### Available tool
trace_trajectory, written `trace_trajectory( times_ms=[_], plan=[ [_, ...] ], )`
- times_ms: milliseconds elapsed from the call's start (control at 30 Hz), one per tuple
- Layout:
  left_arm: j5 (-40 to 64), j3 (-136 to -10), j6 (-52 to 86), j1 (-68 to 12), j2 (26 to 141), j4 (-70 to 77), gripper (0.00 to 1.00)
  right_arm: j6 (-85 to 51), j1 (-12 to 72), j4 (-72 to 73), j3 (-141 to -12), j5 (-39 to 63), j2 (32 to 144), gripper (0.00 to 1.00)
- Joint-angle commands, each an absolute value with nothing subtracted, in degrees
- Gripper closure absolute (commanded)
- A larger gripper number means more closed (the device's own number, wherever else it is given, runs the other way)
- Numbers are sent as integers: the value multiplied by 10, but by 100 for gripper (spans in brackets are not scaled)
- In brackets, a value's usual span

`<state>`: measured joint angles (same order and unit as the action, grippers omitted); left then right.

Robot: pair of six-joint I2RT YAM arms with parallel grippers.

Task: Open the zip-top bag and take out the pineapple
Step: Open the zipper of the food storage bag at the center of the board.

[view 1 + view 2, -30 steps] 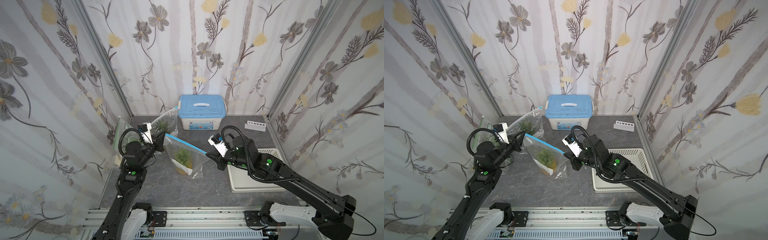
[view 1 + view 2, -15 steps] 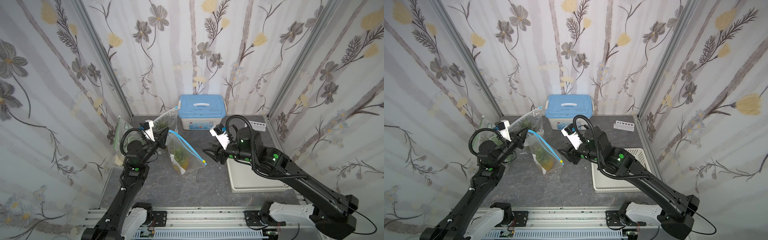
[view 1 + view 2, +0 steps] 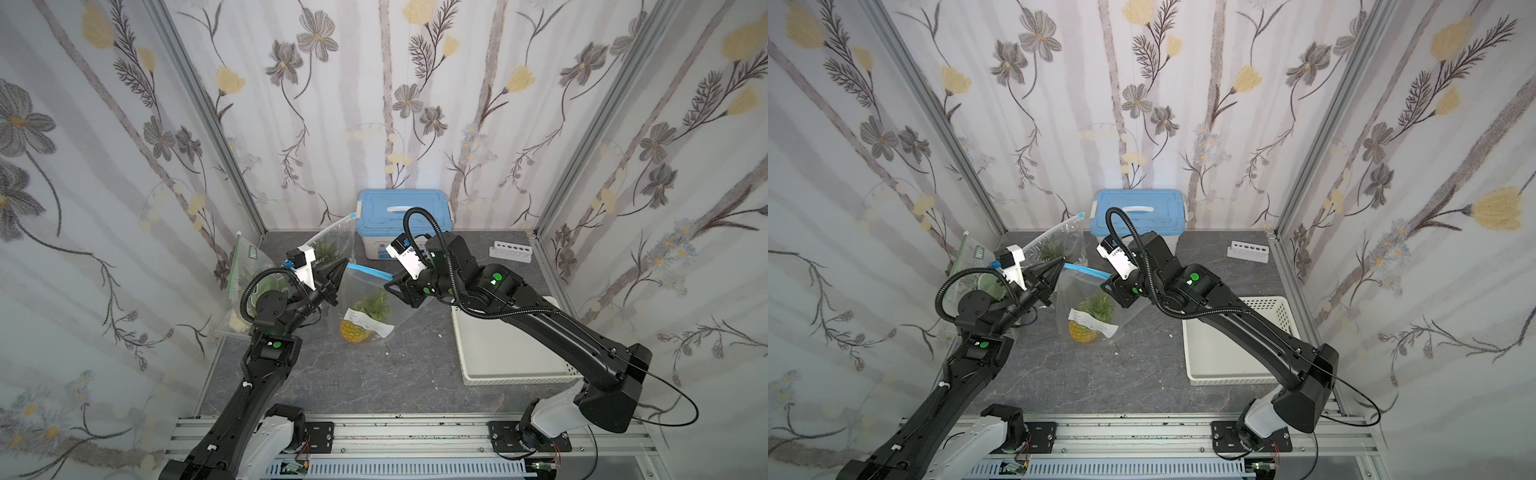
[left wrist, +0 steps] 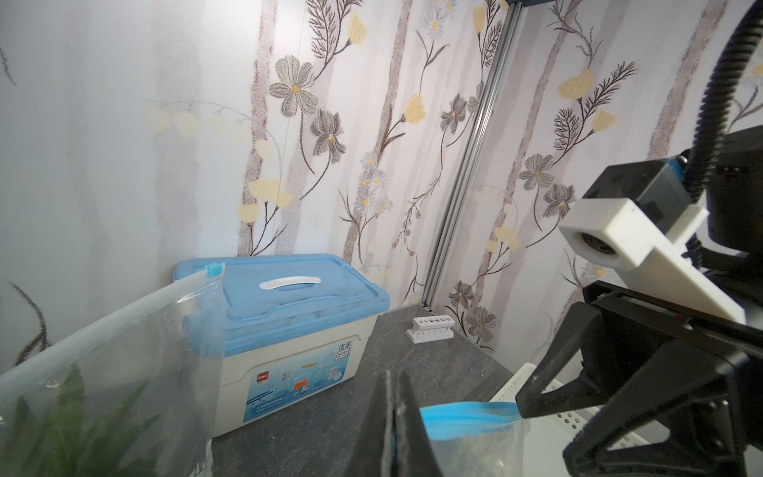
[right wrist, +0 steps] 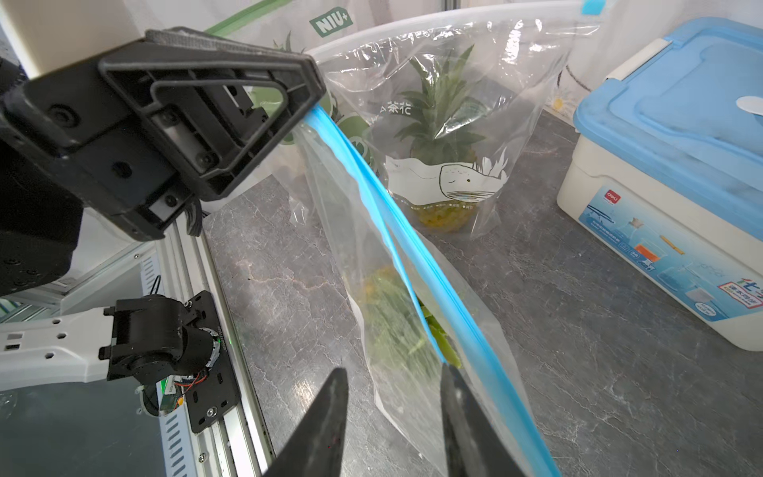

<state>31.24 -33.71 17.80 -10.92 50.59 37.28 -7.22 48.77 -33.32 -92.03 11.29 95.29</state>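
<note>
The clear zip-top bag (image 3: pixel 368 297) with a blue zip strip (image 3: pixel 368 272) hangs from my left gripper (image 3: pixel 343 262), which is shut on one end of the strip (image 4: pixel 462 417). The pineapple (image 3: pixel 357 330) sits in the bag's bottom, on the table. My right gripper (image 3: pixel 390 286) is partway along the strip, open. In the right wrist view the two blue lips (image 5: pixel 371 181) run apart toward my right gripper (image 5: pixel 392 367). One of its fingers (image 5: pixel 454 396) is between the lips, and the near bag wall lies between the fingers. Both top views show the same; the pineapple (image 3: pixel 1086 328) is below the grippers.
A second clear bag (image 5: pixel 446 136) with a whale print and a pineapple stands behind. A green-zip bag (image 3: pixel 249 266) leans at the left wall. A blue-lidded box (image 3: pixel 401 216) is at the back, a white tube rack (image 3: pixel 511 251) back right, a white basket (image 3: pixel 511 353) right.
A second ago my right gripper was shut on the strip's far end. It let go, drew back, and is now at the strip again with narrower open jaws. The bag still hangs from the left gripper.
</note>
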Motion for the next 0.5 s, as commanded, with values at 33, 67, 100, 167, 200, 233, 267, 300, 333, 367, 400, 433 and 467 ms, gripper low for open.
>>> trace_trajectory(
  times_ms=[33,67,100,167,200,233,267,300,333,367,400,433,467],
  plan=[
    [310,-336,161,-110,502,399,100,-75,474,-311,-930,85,959,62],
    [310,-336,159,-109,500,397,100,-73,471,-308,-931,85,960,61],
    [310,-335,158,-110,500,396,100,-68,469,-308,-933,85,964,62],
    [308,-333,156,-110,499,396,100,-61,465,-313,-943,81,975,61],
    [307,-332,156,-110,499,395,100,-55,463,-317,-949,81,983,61],
    [306,-331,156,-110,498,395,100,-51,462,-318,-954,81,990,61],
    [304,-330,155,-110,497,394,100,-47,461,-321,-958,85,997,61],
    [303,-329,154,-110,496,391,100,-43,461,-324,-963,93,1003,61],
    [302,-329,153,-110,496,389,100,-41,461,-327,-966,101,1008,61],
    [300,-329,152,-110,496,386,100,-38,462,-331,-967,110,1011,61],
    [300,-329,151,-110,494,384,100,-37,464,-333,-965,115,1011,61],
    [299,-329,150,-110,493,383,100,-37,466,-334,-961,115,1009,61],
    [298,-329,149,-110,493,382,100,-35,470,-333,-955,116,1006,62]
  ],
)
